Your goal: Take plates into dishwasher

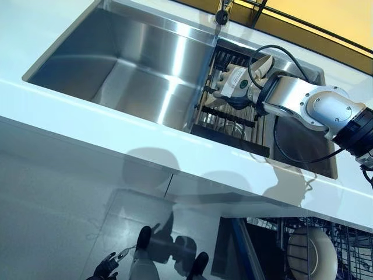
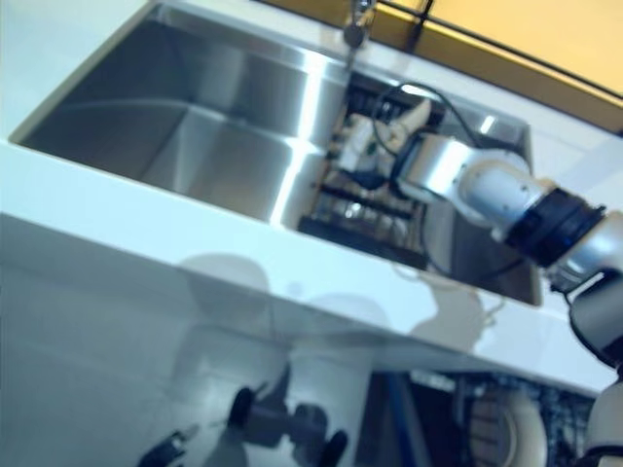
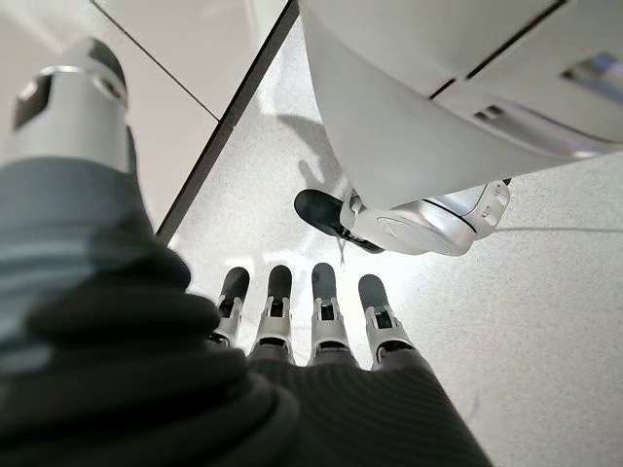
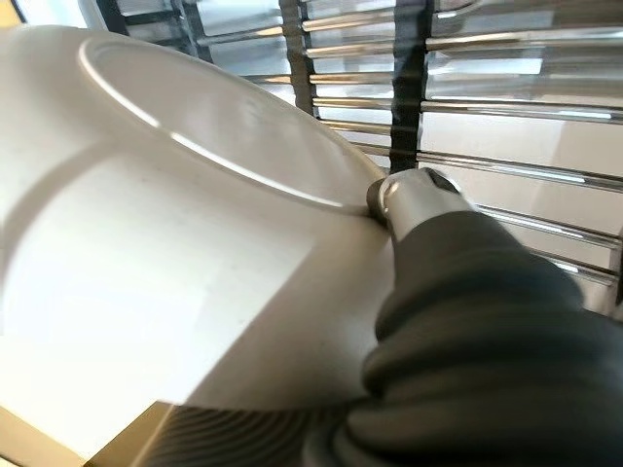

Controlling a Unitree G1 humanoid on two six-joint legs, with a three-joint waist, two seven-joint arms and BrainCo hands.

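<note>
**One plate held over the sink rack, a second already in the dishwasher**

A stainless single-basin sink (image 1: 145, 70) is set into a white counter (image 1: 70, 116), with one tap (image 1: 222, 13) at its far edge. The large left part of the basin is seen bare, while the smaller right part carries one dark wire rack (image 1: 230, 116). The right hand (image 1: 233, 81) is reached over this rack from the right. One white plate (image 4: 165, 243) is seen pressed against that hand in the right wrist view, with the thumb (image 4: 414, 195) laid on the plate's face near the rim and the rack's chrome bars just behind. The remaining fingers of this hand are nearly closed, and the plate is pinched under the thumb.

Below the counter, at the near right, one open dishwasher basket (image 1: 349, 233) is visible, and one white plate (image 1: 312, 251) is stood on edge among its wires.

The left hand (image 3: 311, 311) is hung low beside the body, well apart from the sink, over a pale speckled floor (image 3: 526, 331); its fingers are held straight and close together, and nothing is held in them
</note>
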